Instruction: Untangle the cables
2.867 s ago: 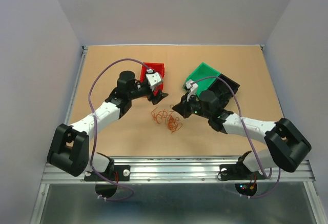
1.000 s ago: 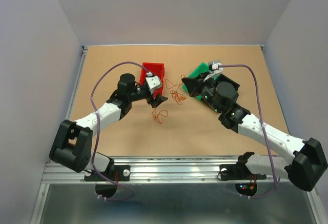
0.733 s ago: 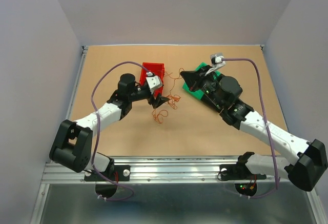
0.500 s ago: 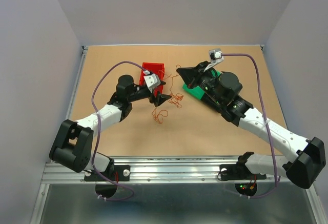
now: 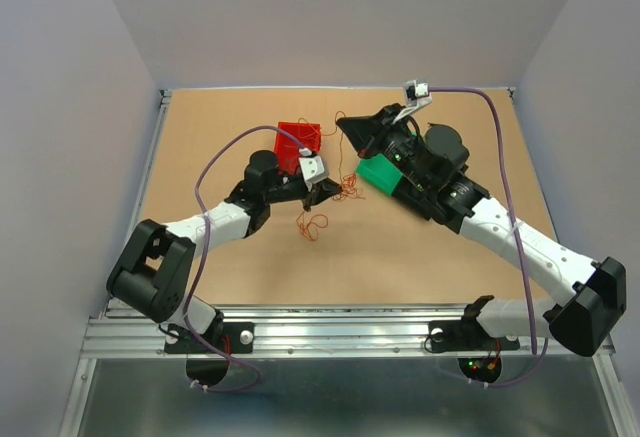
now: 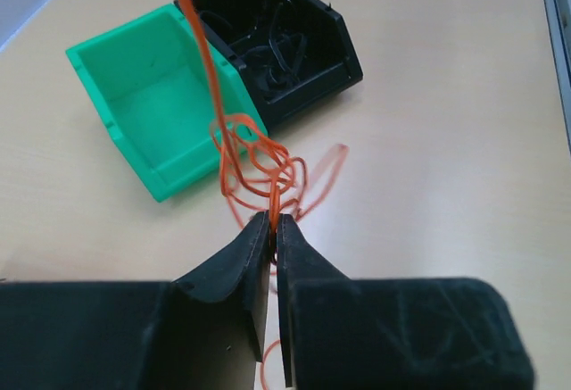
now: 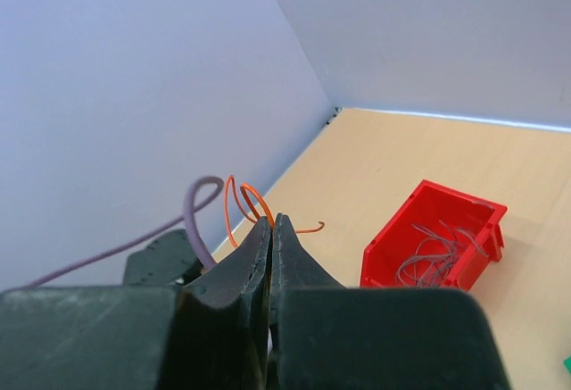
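The cables (image 5: 348, 190) are thin orange wires, knotted in a small bunch (image 6: 264, 161) just above the table between the red and green bins. My left gripper (image 5: 333, 190) is shut on the near side of that bunch, the wire pinched between its tips (image 6: 269, 221). One taut strand (image 6: 198, 42) rises from the bunch to my right gripper (image 5: 341, 121), raised near the red bin. That gripper is shut on the strand's end, which curls in loops (image 7: 243, 201) past its tips (image 7: 270, 222). A loose loop (image 5: 313, 225) lies on the table below.
A red bin (image 5: 298, 138) holding grey wires (image 7: 434, 249) stands behind the left gripper. A green bin (image 6: 147, 95) with nothing in it and a black bin (image 6: 284, 40) with black wires stand side by side under the right arm. Lilac arm cables (image 5: 215, 162) arch overhead.
The right gripper has lifted farther up, pulling a strand taut. The left gripper moved right to the bunch and closed on it.
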